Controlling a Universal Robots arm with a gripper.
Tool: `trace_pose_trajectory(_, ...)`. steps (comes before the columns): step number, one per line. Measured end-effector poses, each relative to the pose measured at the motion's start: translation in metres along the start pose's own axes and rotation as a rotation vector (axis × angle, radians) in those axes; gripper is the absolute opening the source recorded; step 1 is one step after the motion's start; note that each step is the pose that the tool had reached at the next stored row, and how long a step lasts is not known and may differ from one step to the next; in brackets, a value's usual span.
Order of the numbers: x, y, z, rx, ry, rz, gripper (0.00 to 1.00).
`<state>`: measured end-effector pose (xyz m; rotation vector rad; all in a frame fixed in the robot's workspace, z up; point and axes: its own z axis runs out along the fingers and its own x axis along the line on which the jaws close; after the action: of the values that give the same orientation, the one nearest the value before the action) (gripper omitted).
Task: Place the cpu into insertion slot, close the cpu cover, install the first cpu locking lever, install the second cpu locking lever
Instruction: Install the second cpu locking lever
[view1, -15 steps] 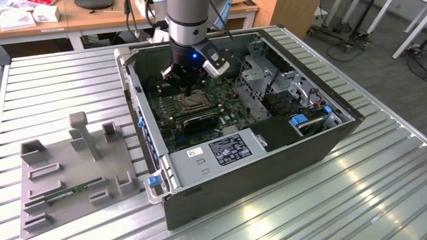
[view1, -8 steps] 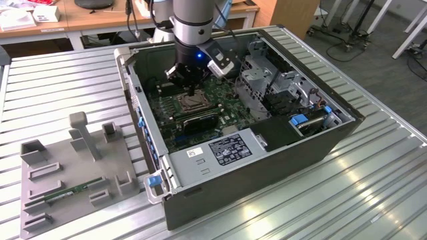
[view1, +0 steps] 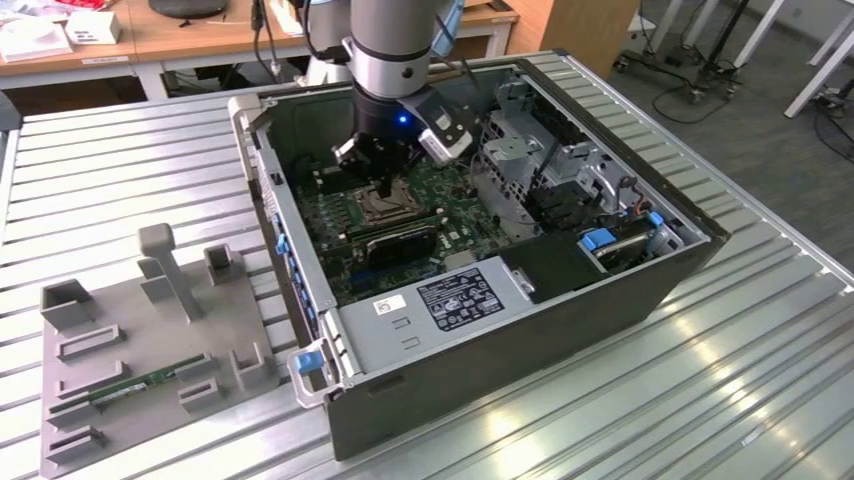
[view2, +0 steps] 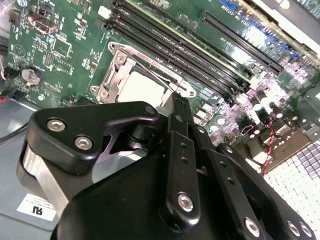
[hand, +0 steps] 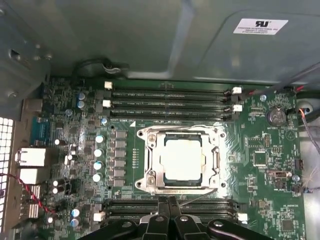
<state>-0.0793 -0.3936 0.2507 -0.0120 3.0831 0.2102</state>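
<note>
Now cpu (hand: 183, 159) flat in socket, cpu cover (hand: 181, 134) closed

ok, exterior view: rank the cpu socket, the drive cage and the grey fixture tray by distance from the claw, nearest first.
1. cpu socket: directly under the claw, on the motherboard.
2. drive cage: inside the case, toward the exterior view's right.
3. grey fixture tray: outside the case on the table, at the exterior view's lower left.

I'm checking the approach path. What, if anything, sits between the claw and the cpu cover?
A thin metal locking lever. In the first wrist view the claw hangs just beside the cpu cover, which lies flat around the cpu, with the lever's rod in between.
</note>
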Motion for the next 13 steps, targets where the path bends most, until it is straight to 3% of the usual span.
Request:
trace_pose_trajectory(5, 0.0002, -0.0043, 0.0009, -0.0008, 0.0, 0.0, 0.11)
trace_pose_trajectory(10, 0.0017, -0.0055, 0.0083, -0.0004, 0.0, 0.0, 0.11)
trace_pose_trajectory(13, 0.0023, -0.0059, 0.0117, 0.0119, 0.0011, 0.0, 0.11)
